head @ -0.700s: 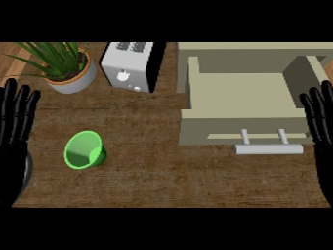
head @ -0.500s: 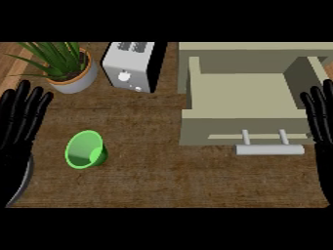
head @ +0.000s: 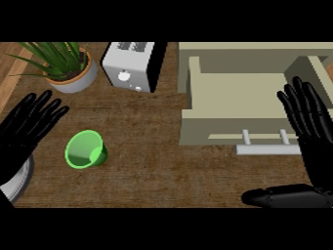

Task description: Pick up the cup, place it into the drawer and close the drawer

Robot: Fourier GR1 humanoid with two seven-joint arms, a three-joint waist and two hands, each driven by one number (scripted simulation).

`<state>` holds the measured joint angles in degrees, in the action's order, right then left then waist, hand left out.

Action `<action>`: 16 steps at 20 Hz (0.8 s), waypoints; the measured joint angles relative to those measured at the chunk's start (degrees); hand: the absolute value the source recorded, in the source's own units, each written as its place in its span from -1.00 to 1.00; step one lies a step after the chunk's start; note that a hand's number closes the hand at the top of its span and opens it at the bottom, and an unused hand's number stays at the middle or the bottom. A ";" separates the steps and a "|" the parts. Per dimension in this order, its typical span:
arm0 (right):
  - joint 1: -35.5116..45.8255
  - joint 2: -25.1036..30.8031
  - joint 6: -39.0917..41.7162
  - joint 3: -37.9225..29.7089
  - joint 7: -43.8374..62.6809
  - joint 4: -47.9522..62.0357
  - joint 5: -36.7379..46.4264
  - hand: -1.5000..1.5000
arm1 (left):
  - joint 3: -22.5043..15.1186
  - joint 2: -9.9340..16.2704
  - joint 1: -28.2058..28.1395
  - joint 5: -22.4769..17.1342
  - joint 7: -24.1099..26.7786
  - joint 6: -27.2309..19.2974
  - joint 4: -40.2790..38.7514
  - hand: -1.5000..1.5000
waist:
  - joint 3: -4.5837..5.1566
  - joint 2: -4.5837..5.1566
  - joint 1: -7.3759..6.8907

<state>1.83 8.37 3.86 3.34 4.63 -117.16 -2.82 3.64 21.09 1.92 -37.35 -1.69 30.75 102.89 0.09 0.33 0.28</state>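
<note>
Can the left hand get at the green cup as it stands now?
Probably yes: the left hand is open beside the green cup, and nothing lies between them on the counter.

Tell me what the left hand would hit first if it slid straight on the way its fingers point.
Probably the plant pot: the left hand points up and right toward it, passing left of the cup.
</note>
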 measured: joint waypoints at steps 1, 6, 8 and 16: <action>0.67 0.08 0.18 -0.12 0.09 0.70 0.01 -1.00 | 0.82 0.72 0.46 -0.71 0.73 2.34 -3.06 -1.00 | -0.01 -0.02 0.00; 4.13 0.07 1.12 -1.53 -0.64 5.14 -0.50 -1.00 | 3.40 2.09 4.55 1.70 3.63 9.12 -16.01 -1.00 | -0.04 -0.14 -0.05; 4.43 0.38 1.82 -2.08 -0.82 5.23 -0.92 -1.00 | 3.35 1.28 6.09 5.11 5.62 10.48 -20.79 -1.00 | -0.05 -0.17 0.04; 9.88 1.40 3.45 -5.64 -1.36 10.21 -2.25 -1.00 | 5.03 0.20 10.57 17.87 15.67 13.63 -36.73 -1.00 | -0.06 -0.17 0.03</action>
<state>11.71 9.78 7.31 -2.30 3.27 -106.94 -5.07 8.67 21.29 12.49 -19.48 13.98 44.38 66.16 0.04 0.15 0.30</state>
